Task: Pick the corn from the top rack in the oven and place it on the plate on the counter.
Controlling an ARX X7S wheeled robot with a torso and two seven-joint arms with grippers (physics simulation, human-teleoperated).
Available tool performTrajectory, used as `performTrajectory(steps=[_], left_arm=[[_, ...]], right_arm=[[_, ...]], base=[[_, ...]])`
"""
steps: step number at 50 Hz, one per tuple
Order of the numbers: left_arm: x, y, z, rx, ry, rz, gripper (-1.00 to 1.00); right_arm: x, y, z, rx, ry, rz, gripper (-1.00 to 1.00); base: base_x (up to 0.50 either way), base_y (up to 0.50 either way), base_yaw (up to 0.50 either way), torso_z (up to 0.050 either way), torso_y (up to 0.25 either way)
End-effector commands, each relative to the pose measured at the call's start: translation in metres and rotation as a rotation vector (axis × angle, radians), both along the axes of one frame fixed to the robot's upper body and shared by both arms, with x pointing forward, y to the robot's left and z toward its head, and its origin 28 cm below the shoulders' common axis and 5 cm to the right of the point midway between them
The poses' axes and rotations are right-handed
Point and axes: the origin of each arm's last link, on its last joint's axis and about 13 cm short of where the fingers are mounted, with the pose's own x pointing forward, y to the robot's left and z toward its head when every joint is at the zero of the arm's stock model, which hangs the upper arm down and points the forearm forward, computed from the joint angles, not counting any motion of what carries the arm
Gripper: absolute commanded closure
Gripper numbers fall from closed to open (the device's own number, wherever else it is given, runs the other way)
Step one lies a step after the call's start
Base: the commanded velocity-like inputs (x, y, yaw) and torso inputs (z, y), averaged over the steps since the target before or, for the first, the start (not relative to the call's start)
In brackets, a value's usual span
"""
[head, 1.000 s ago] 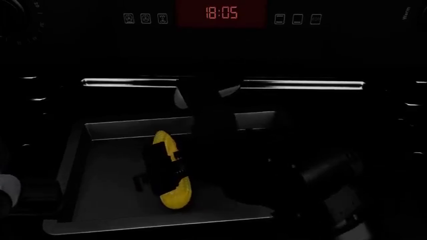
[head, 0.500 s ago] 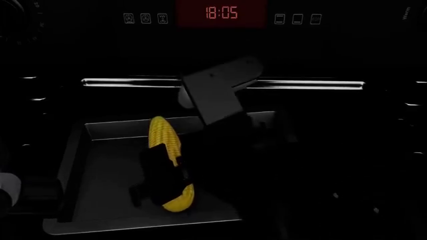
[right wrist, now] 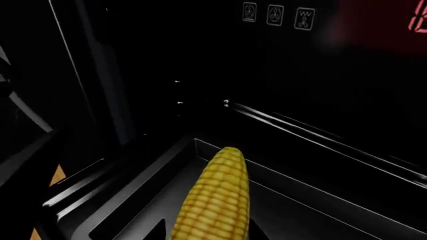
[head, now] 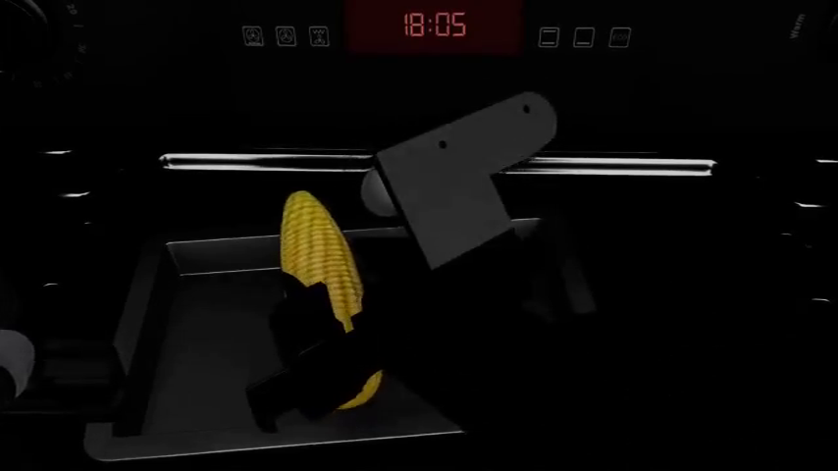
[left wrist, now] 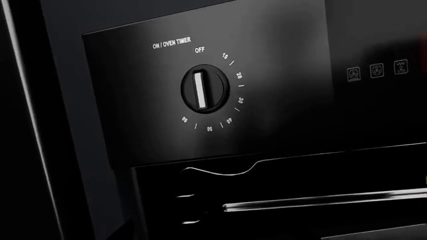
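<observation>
The yellow corn (head: 321,257) is held in my right gripper (head: 318,345), which is shut on its lower half. The cob is tilted, its tip raised above the top rack (head: 196,343), a dark grey tray pulled out of the black oven (head: 433,78). In the right wrist view the corn (right wrist: 217,200) points away over the rack's rim (right wrist: 140,185). The oven's red clock (head: 434,25) reads 18:05 above a silver rack bar. My left gripper does not show; its wrist view faces the oven timer knob (left wrist: 202,89). The plate and the counter are out of view.
My right arm's dark link (head: 452,182) crosses in front of the silver rack bar. The oven's side walls with rack rails (right wrist: 100,100) flank the tray. A pale part of my left arm (head: 11,358) shows at the left edge.
My right gripper has lifted the corn's tip up off the rack and tilted it more upright. The right arm's link has swung up and to the right.
</observation>
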Motion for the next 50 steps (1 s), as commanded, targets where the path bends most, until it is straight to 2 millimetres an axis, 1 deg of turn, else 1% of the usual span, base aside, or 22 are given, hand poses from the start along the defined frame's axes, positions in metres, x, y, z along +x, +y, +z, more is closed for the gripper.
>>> performTrajectory(steps=[1,14,20,37,50], left_arm=[[0.001,0.001,0.0,-0.013,-0.009,0.007,-1.0],[0.0,0.001,0.002,-0.009,-0.011,0.036,-1.0],[0.0,0.001,0.002,-0.006,-0.007,0.041,-1.0],[-0.002,-0.001,0.005,0.002,-0.014,0.035,-1.0],[-0.003,-0.001,0.003,-0.004,-0.027,0.027,-1.0]], right_arm=[[-0.001,-0.001,0.006,0.025,-0.057,-0.003,1.0],[0.003,-0.003,0.009,0.058,-0.082,-0.015,1.0],[0.002,-0.003,0.01,0.056,-0.074,-0.015,1.0],[-0.002,-0.004,0.013,0.059,-0.103,-0.02,1.0],[0.0,-0.003,0.016,0.059,-0.147,-0.034,1.0]], base=[[0.0,0.0,0.0,0.0,0.0],[0.0,0.0,0.0,0.0,0.0],[0.0,0.0,0.0,0.0,0.0],[-0.49,0.0,0.0,0.0,0.0],[0.0,0.0,0.0,0.0,0.0]])
